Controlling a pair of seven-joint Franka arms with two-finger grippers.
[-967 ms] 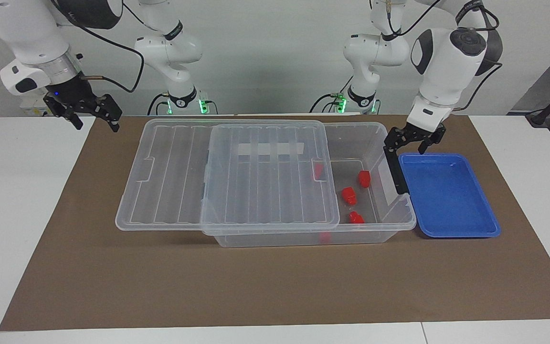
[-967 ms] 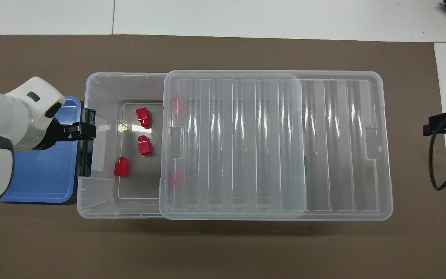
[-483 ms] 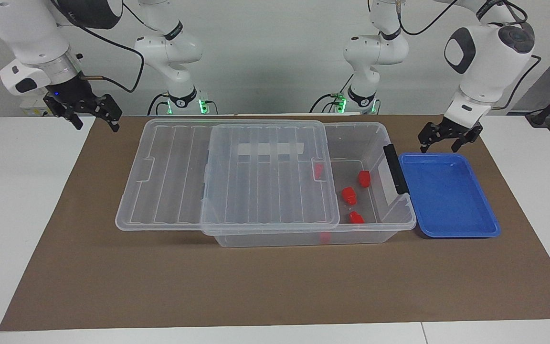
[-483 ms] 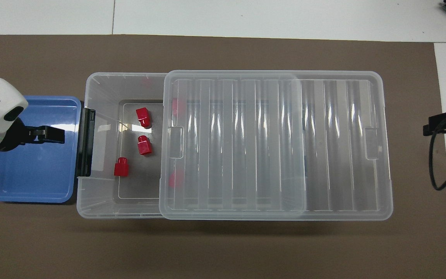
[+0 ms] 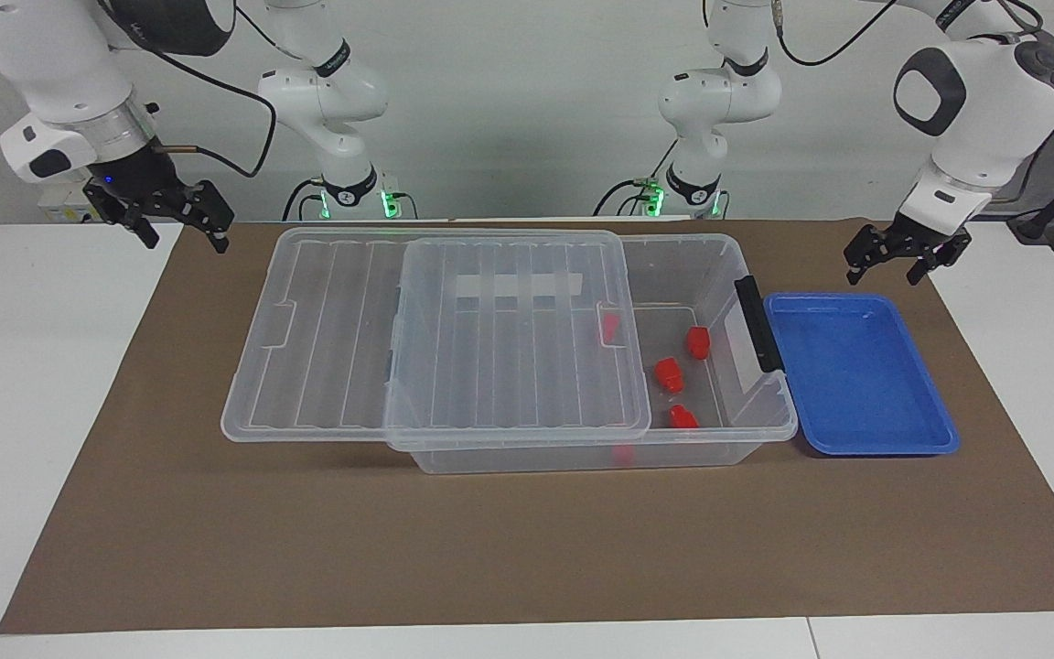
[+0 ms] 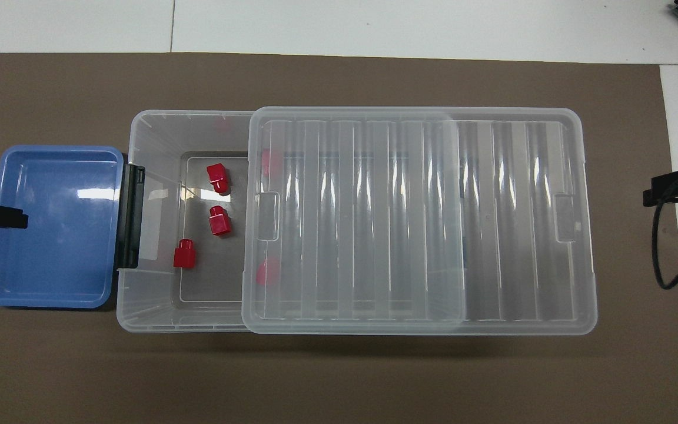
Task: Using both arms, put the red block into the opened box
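Retreat of the left gripper (image 5: 904, 255) from the box (image 5: 719, 265) latch handle (image 5: 758, 322) to the table's edge past the blue tray (image 5: 861, 375), jaws wide and empty; right gripper (image 5: 181, 212) waits, wide, unchanged. Red blocks (image 5: 669, 373) lie inside the box, lid (image 5: 435, 339) slid aside: placement looks done. Both views reveal blocks under the lid.

Five red blocks (image 6: 219, 219) lie inside the half-uncovered clear box (image 6: 153, 126).
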